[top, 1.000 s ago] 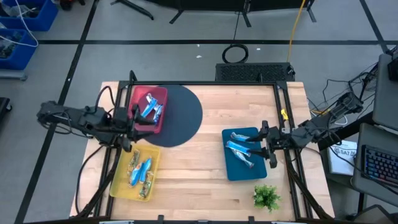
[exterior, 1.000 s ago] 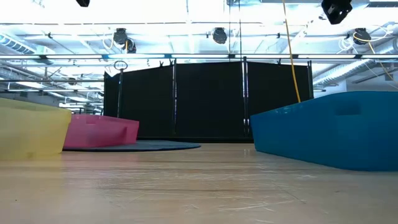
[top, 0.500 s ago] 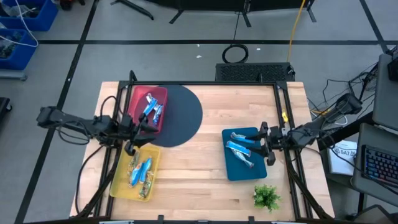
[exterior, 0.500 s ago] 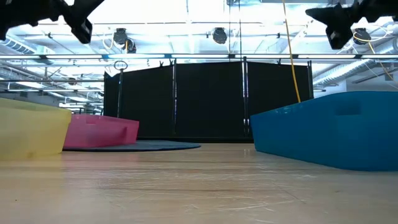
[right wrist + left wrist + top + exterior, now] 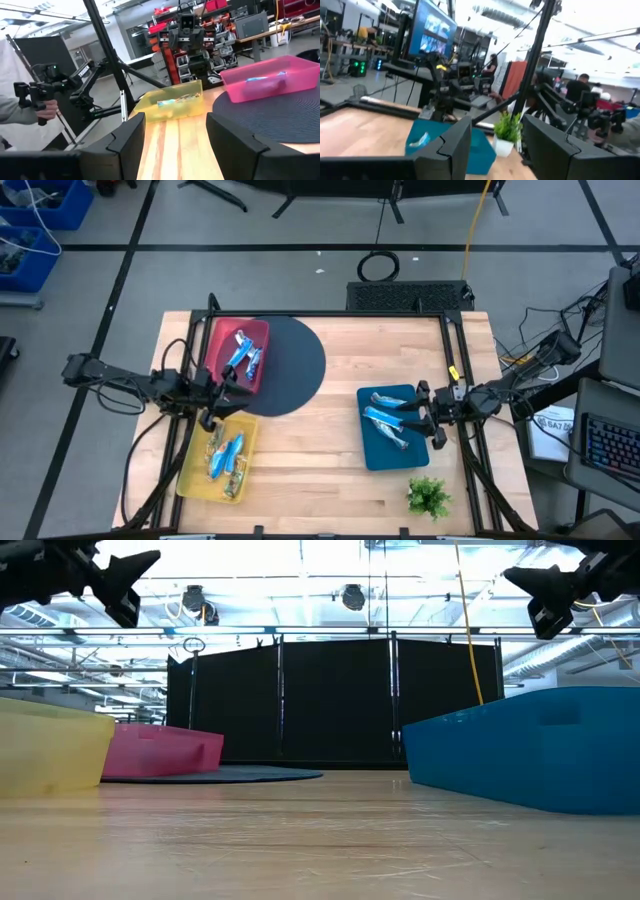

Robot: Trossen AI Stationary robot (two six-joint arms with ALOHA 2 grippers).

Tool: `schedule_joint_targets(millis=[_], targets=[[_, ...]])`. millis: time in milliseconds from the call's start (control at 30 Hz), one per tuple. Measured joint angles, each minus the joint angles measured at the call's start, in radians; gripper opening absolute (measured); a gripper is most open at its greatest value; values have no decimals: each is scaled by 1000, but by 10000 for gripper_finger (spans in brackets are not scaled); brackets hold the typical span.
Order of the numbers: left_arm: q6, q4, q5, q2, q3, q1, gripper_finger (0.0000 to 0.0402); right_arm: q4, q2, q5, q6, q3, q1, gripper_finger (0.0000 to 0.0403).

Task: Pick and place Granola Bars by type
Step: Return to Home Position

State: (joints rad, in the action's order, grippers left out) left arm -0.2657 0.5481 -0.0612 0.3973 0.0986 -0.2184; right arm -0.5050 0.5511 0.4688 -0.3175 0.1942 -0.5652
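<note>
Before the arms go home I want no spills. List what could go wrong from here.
1. The right gripper hangs open over the blue bin's right rim; pulling back low might clip it and shift the bin.
2. The left gripper hovers open over the gap between the pink bin and yellow bin; a low swing could nudge either.

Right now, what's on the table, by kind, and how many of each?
Bins: 3 (pink bin, yellow bin, blue bin)
Mat: 1
Plant: 1
Total: 5
The bars lie in all three bins, too small to count.
Left gripper open between pink bin and yellow bin; right gripper open over the blue bin's edge.
</note>
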Motion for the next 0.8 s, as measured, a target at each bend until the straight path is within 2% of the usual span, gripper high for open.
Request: schedule_joint_targets(millis=[367, 567, 800], targets=[[20, -29, -31, -1, -2, 0, 184, 8, -80, 1, 24, -52, 0, 203], [1, 92, -48, 0, -85, 0, 184, 9, -122, -2, 18, -92, 0, 203], [22, 105, -45, -2, -82, 0, 184, 9, -191, -80, 16, -136, 0, 203]])
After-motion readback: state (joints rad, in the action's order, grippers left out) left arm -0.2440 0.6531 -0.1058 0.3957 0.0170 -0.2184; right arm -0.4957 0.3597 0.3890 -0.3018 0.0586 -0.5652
